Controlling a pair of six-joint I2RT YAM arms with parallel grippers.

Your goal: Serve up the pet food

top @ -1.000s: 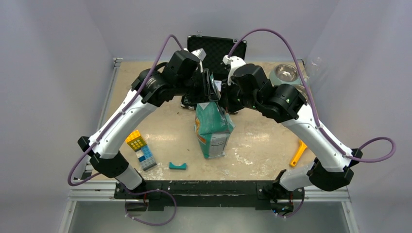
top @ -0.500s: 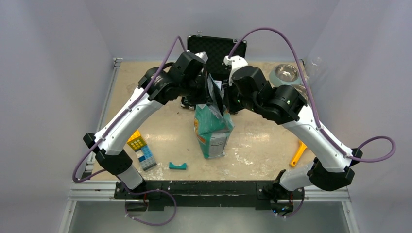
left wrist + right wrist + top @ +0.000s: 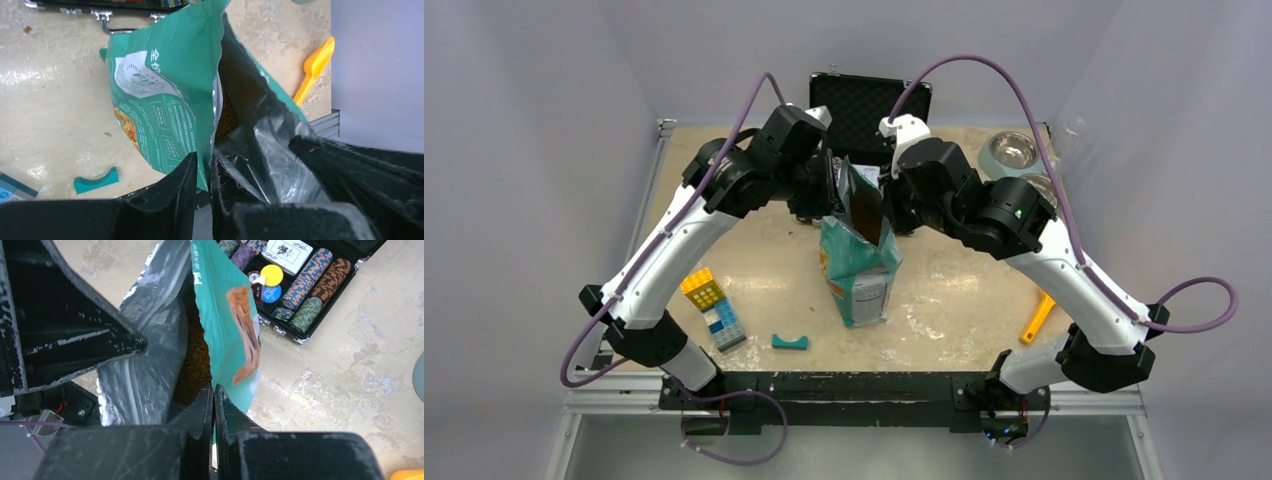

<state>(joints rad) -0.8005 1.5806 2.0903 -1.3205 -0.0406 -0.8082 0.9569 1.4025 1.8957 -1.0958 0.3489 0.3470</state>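
Far left on the table [image 3: 724, 150] there's a stack of toy blocks [image 3: 714, 308] and a small teal piece [image 3: 789, 342]. Neither matters for this job, and both are well apart from the action.

Next comes my left gripper [image 3: 204, 162]. Its fingers are pinched together on the left lip of the bag [image 3: 165, 90], with the printed wall caught between them. I'm holding it there so that side of the mouth gets pulled outward.

The bag stands upright in the middle of the table, and its top gapes between the two arms. Down inside, against the silver lining, I can see the pet food [image 3: 227, 117], a brown mass of kibble well below the rim. None of it is out of the bag yet.

Behind the bag sits the open black case [image 3: 864, 100] of poker chips, and I'm leaving that alone.

On the other side, the right gripper [image 3: 214, 390] has its fingers closed tight on the opposite lip, the wall with the dog printed on it. Two opposed grips spread the opening and steady the bag so it can't flop.

Further right, at the back corner, the metal bowl [image 3: 1012, 150] waits, and I judge that's where the food should go. Near the right edge lies a yellow scoop [image 3: 1036, 318], flat and untouched. I think I'll want it next, which means freeing one hand without letting the mouth collapse.
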